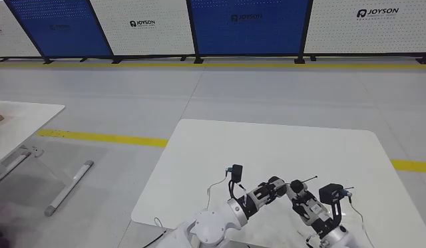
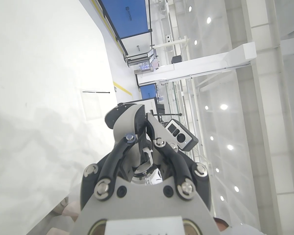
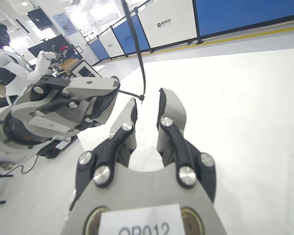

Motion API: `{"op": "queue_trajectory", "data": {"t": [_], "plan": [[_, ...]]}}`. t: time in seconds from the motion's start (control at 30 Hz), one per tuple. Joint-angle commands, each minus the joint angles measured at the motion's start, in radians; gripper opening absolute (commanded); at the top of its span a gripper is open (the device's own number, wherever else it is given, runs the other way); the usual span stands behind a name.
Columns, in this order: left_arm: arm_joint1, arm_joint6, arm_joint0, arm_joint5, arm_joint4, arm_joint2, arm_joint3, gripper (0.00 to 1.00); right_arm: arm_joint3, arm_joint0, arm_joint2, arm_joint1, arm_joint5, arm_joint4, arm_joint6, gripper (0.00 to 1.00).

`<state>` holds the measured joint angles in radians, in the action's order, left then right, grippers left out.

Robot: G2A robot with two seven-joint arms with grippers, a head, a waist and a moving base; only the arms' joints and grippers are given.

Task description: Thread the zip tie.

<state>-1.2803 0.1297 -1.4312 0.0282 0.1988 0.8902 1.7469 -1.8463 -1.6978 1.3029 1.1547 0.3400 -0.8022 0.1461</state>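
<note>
A black zip tie (image 3: 139,57) hangs in the air over the white table (image 3: 235,99). My left gripper (image 3: 116,88) is shut on a short end of it. The tie's head (image 3: 141,97) sits just past those fingertips, level with the tips of my right gripper (image 3: 148,96), which stands open around nothing. From the head the strap rises out of the picture. In the top view both grippers, the left gripper (image 1: 279,185) and the right gripper (image 1: 295,187), meet near the table's front edge. In the left wrist view the left gripper (image 2: 144,110) is closed.
A thin black strip (image 2: 95,92) lies on the table beyond the left gripper, next to a clear film sheet (image 2: 90,108); it also shows as a thin black strip (image 1: 307,179). Blue and white partition panels (image 1: 249,18) stand far behind. Another white table (image 1: 20,125) is at the left.
</note>
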Motion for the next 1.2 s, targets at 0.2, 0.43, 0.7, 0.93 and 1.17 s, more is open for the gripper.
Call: {"op": "queue_trajectory", "data": {"t": [0.2, 0.43, 0.7, 0.93, 1.17], "plan": [[-0.002, -0.002, 0.004, -0.005, -0.008, -0.006, 0.0, 0.0, -0.005, -0.002, 0.006, -0.004, 0.0, 0.017, -0.007, 0.08], [-0.003, -0.002, 0.006, -0.002, -0.009, -0.008, -0.002, 0.0, 0.003, 0.002, 0.003, -0.006, 0.0, 0.026, -0.007, 0.0], [-0.002, 0.031, 0.002, 0.048, -0.019, -0.015, 0.005, 0.0, 0.007, 0.01, -0.01, -0.007, 0.0, 0.014, 0.004, 0.0], [0.0, 0.038, -0.004, 0.072, -0.023, -0.016, 0.01, 0.0, 0.014, 0.013, -0.017, -0.007, 0.0, 0.003, 0.009, 0.0], [0.001, 0.035, -0.013, 0.098, -0.018, -0.01, 0.015, 0.0, 0.017, 0.015, -0.023, -0.008, 0.0, -0.016, 0.014, 0.0]]}}
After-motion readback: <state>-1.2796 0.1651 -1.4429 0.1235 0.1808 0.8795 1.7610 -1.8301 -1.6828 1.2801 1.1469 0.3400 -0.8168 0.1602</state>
